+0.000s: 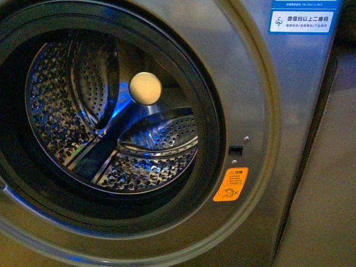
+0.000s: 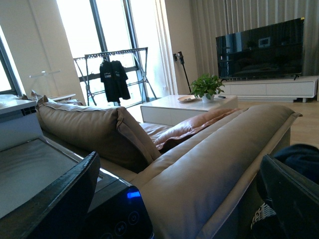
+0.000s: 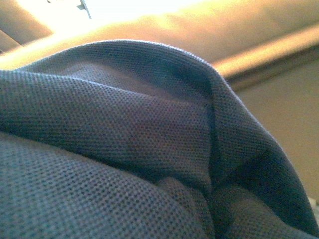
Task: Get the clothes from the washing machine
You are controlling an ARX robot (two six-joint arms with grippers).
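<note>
The washer (image 1: 261, 83) is empty because the garment (image 3: 124, 139) is out, draped over the right wrist camera, so I cannot tell that claw's grip; the left gripper (image 2: 179, 159) is spread wide.

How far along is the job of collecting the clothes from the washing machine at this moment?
Done, it seems: the drum of the washing machine shows only bare perforated steel. In hand: the dark navy garment fills the right wrist view, very near that camera; whether the right tool grips it cannot be seen. The left tool is open and empty. Left: to set the garment down.
</note>
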